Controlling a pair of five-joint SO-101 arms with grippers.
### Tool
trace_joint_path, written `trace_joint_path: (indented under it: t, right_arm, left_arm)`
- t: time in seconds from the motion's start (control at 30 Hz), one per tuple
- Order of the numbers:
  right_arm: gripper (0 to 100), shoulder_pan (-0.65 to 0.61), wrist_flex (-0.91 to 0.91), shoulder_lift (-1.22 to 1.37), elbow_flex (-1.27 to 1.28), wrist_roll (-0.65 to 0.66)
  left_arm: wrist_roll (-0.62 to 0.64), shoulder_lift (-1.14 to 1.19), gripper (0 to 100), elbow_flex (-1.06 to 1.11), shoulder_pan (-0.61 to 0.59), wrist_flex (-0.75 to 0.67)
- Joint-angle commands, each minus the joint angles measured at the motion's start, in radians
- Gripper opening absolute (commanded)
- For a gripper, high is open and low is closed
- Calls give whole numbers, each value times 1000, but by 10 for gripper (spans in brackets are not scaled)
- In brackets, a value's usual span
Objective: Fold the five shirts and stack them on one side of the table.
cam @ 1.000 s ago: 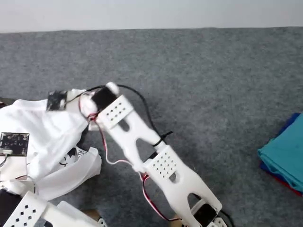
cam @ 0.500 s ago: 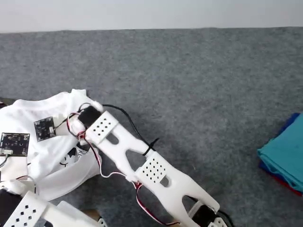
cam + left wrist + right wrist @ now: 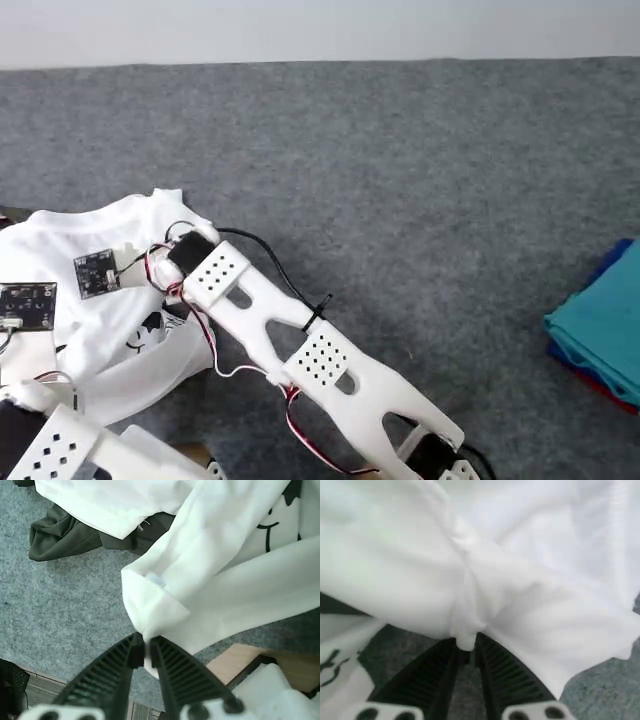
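Note:
A white shirt (image 3: 120, 240) with a small black print lies bunched at the table's left. My right arm (image 3: 260, 320) stretches from the near edge over it. My right gripper (image 3: 465, 652) is shut on a pinched fold of the white shirt (image 3: 485, 580). My left gripper (image 3: 145, 652) is shut on a folded corner of the white shirt (image 3: 210, 580), at the table's near left. A dark olive shirt (image 3: 60, 535) lies partly under the white one. A stack of folded shirts (image 3: 600, 330), teal on top, sits at the right edge.
Grey carpet-like cloth (image 3: 420, 180) covers the table, bare through the middle and the back. A pale wall (image 3: 320, 30) runs behind it. A wooden piece (image 3: 235, 660) and a white arm base (image 3: 270, 690) sit close to my left gripper.
My right arm has swung from farther back towards the near left, coming down and closing on a fold of the white shirt. In the last half second it barely moved. The left arm stayed put.

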Motion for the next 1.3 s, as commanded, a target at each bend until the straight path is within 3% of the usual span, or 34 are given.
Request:
trace_joint_path:
  t: [0.0, 0.33, 0.6, 0.77, 1.07, 1.27]
  right_arm:
    - [13, 53, 42, -22, -97, 55]
    - [10, 214, 303, -125, -186, 94]
    - [10, 364, 409, -277, -184, 94]
    - [11, 351, 409, -298, -183, 91]
    - [163, 179, 400, -205, -178, 51]
    - [184, 64, 394, -99, -178, 54]
  left_arm:
    - [12, -11, 4, -39, 6, 9]
    - [12, -11, 4, -166, 26, 6]
    - [157, -11, 4, -305, 284, 8]
    - [244, -11, 4, -321, 413, 11]
    - [236, -9, 4, -225, 249, 40]
    - [181, -9, 4, -153, 126, 25]
